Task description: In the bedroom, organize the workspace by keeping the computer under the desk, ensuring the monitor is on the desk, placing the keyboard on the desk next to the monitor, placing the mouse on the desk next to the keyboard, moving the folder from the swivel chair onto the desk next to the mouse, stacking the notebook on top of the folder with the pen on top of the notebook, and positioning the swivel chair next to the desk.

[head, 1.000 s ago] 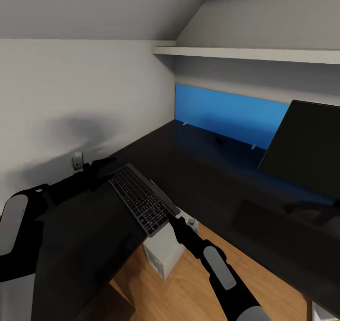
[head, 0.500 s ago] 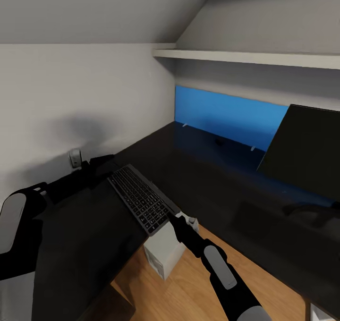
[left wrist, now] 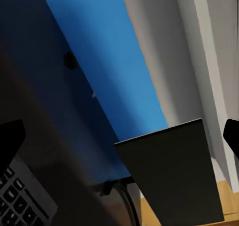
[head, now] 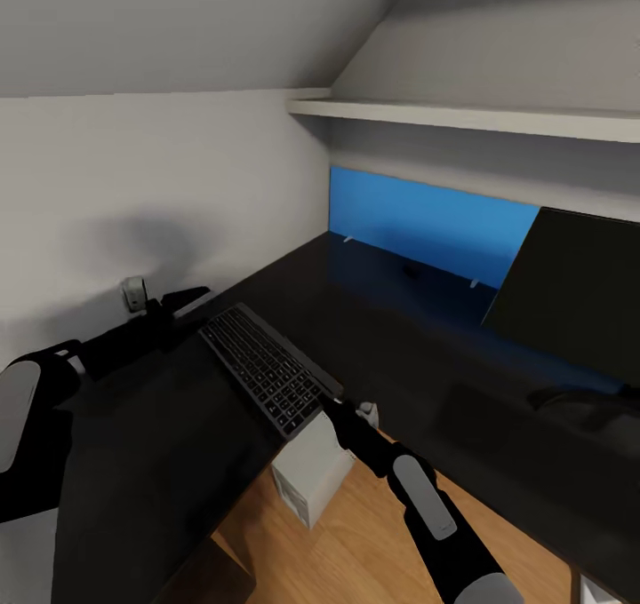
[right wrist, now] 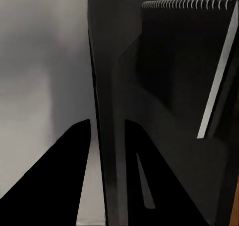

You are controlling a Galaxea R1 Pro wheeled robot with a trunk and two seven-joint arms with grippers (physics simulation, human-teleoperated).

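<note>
The dark grey keyboard (head: 265, 375) lies slantwise over the black desk's (head: 391, 337) front corner, one end past the edge; I cannot tell if it rests on it. My right gripper (head: 334, 402) is shut on its near end; its thin edge (right wrist: 105, 111) runs between the fingers (right wrist: 69, 176). My left gripper (head: 188, 300) stands open at the far end, with a keyboard corner (left wrist: 20, 198) beside one finger (left wrist: 10, 141). The black monitor (head: 578, 293) stands on the desk at right. The white computer (head: 311, 472) sits on the floor under the desk. A spiral notebook (right wrist: 169, 61) carries no pen.
A blue panel (head: 427, 222) backs the desk, with a white shelf (head: 462, 115) above it under the sloping ceiling. A grey wall (head: 133, 195) closes the left side. Wooden floor (head: 356, 542) shows below the desk edge.
The view has tilted up a little. The keyboard stays in my right gripper, shifted slightly toward the wall. My left gripper has drifted a little left along the far end.
</note>
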